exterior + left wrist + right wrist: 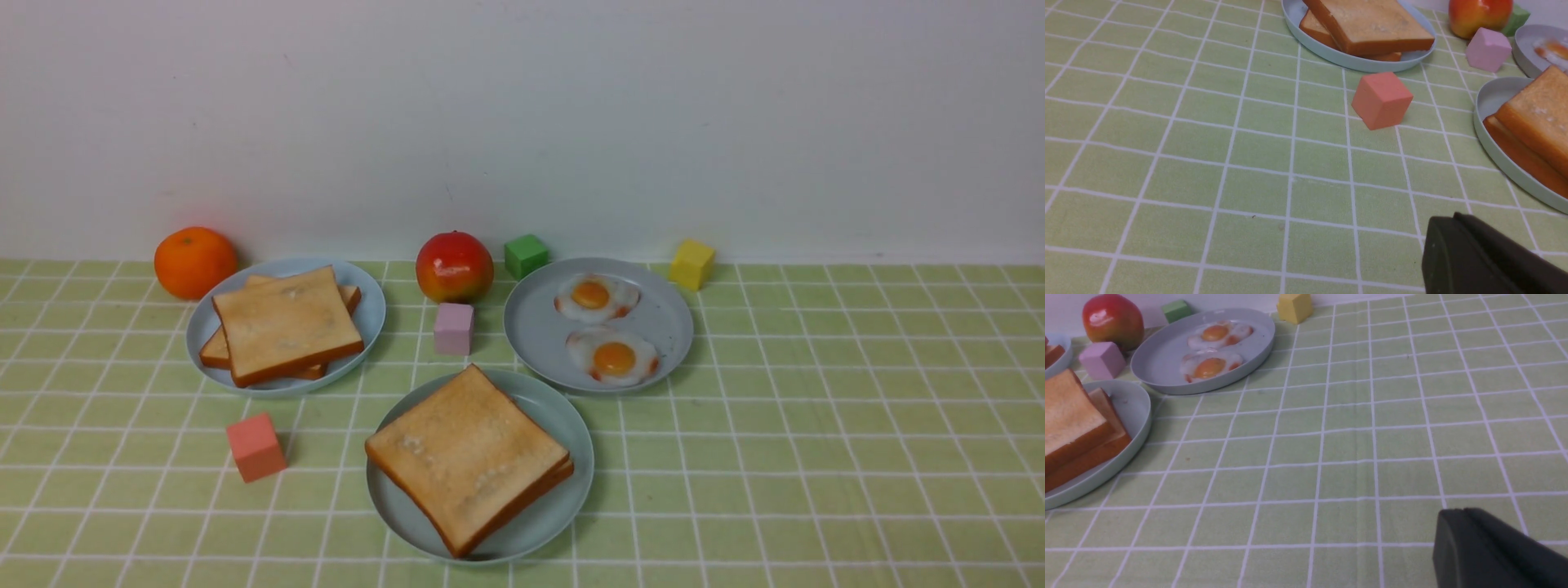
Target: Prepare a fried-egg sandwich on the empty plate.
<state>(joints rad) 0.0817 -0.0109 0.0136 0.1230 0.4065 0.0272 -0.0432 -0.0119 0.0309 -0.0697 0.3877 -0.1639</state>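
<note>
Nearest, two toast slices (467, 457) sit stacked on the mint plate (563, 425), no egg showing between; both pincers (1490, 257) (1498, 551) closed, empty, so retreat slowly.

The sandwich (469, 457) lies on the nearest plate (563, 425).

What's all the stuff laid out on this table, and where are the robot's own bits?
Sandwich: one, golden toast, egg not visible, on mint plate, near centre.
Loose toast: stack, golden, on blue-grey plate, left.
Fried eggs: two, white and orange, on grey plate, right.
Orange: one, back left.
Apple: one, red-yellow, back centre.
Cubes: green, yellow, pink, coral.
Left claw: black, shut, holding nothing.
Right claw: black, shut, holding nothing.
</note>
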